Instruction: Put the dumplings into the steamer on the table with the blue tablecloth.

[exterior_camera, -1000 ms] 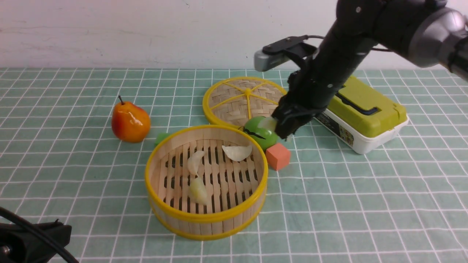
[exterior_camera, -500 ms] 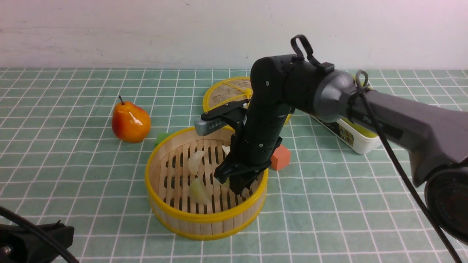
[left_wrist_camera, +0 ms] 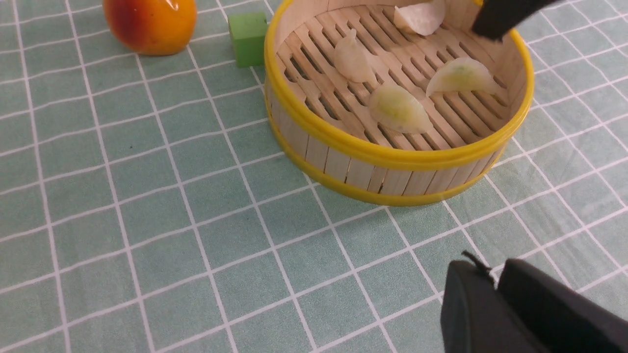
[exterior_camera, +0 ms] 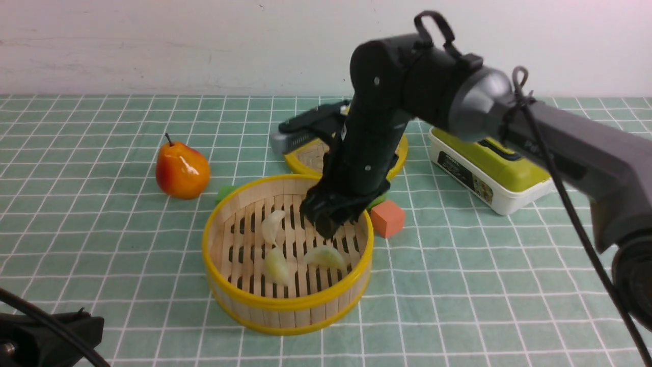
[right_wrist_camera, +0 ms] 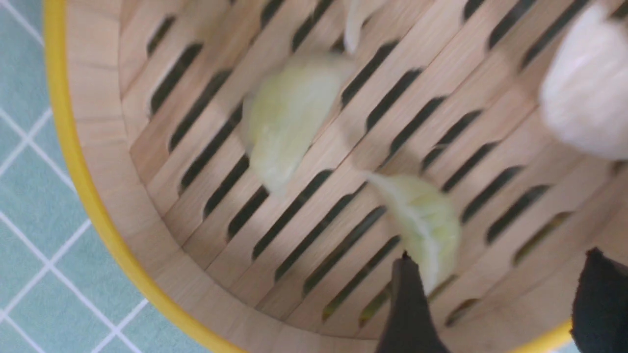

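The steamer [exterior_camera: 285, 305] stands mid-table on the blue tablecloth [exterior_camera: 102, 229]. On its slatted floor lie a white dumpling [exterior_camera: 272, 226] and two yellow-green dumplings [exterior_camera: 276, 265] [exterior_camera: 326, 256]. Another white dumpling [left_wrist_camera: 422, 14] rests by the far wall, hidden by the arm in the front view. My right gripper [exterior_camera: 326, 229] hangs open and empty just above the steamer floor, one yellow-green dumpling [right_wrist_camera: 422, 220] right below its fingertips [right_wrist_camera: 407, 304]. My left gripper [left_wrist_camera: 495, 274] is shut and empty, high over the cloth in front of the steamer [left_wrist_camera: 392, 157].
A pear [exterior_camera: 182, 171] and a green cube [exterior_camera: 224, 192] sit left of the steamer, an orange cube [exterior_camera: 387, 218] to its right. The woven lid [exterior_camera: 310, 158] lies behind it, partly covered by my right arm. A green-lidded white box [exterior_camera: 489, 163] stands at the right.
My right gripper carried a yellow-green dumpling from beside the lid down into the steamer, opened and lifted slightly. That dumpling now lies on the slats. The left gripper stayed put.
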Action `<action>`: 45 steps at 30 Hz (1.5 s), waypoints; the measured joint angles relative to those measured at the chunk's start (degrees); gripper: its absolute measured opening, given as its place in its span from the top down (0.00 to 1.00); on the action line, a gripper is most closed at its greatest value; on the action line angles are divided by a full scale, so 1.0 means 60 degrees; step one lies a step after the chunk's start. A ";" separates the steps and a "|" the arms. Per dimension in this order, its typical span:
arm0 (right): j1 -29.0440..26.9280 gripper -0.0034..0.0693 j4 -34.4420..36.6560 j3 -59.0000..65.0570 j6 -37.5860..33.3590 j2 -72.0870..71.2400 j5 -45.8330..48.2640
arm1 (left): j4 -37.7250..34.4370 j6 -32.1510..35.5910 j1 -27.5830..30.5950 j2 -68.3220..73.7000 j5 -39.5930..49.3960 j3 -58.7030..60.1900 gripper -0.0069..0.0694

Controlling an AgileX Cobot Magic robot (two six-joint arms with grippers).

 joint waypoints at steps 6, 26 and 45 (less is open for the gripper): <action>0.0000 0.62 -0.1576 -0.0159 0.0292 -0.2271 0.0109 | -0.0008 0.0000 0.0000 0.0000 0.0010 0.0000 0.80; 0.0000 0.97 -0.2644 1.1934 0.2167 -1.3512 -0.6668 | -0.0020 0.0000 0.0000 0.0000 0.0050 0.0000 0.78; 0.0000 0.96 -0.1555 2.0312 0.2286 -1.8111 -1.4078 | -0.0030 0.0000 0.0000 0.0000 0.0127 0.0000 0.75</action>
